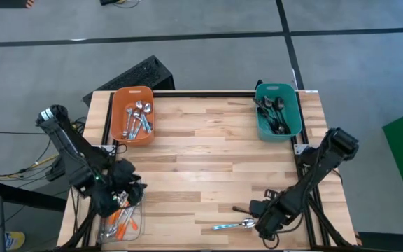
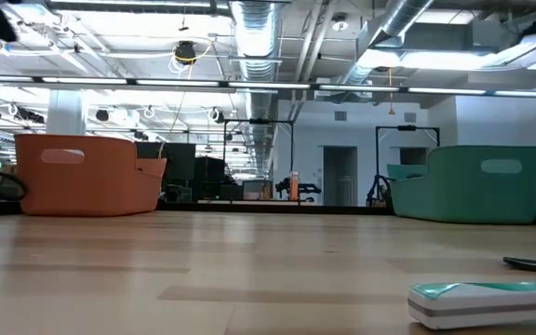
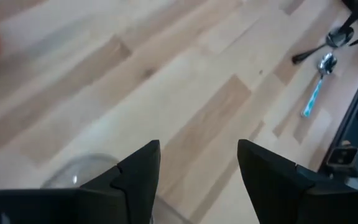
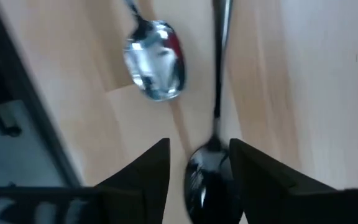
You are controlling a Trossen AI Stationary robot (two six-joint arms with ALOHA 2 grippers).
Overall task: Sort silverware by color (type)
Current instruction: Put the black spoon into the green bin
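A dark spoon (image 4: 205, 177) and a spoon with a light-blue handle (image 1: 233, 225) lie flat on the table near its front right. My right gripper (image 4: 199, 146) points down over them, open, one finger on each side of the dark spoon's bowl. My left gripper (image 3: 197, 146) hangs open with nothing between its fingers above a clear tray (image 1: 110, 234) at the front left. Orange-handled spoons (image 1: 126, 218) lie in that tray. The low view shows the blue-handled spoon (image 2: 491, 300) and the dark spoon (image 2: 533, 264), but neither gripper. My right gripper comes from above with its fingers (image 4: 148, 171) on either side of the dark spoon's bowl (image 4: 197, 180), which lies on the table. Whether the fingers touch the bowl, I cannot tell.
An orange bin (image 1: 133, 114) holding silver spoons stands at the far left. At the far right a teal bin (image 1: 278, 112) holds dark ones. Bare wood (image 1: 201, 161) lies between them. The table's front edge is close to the two loose spoons.
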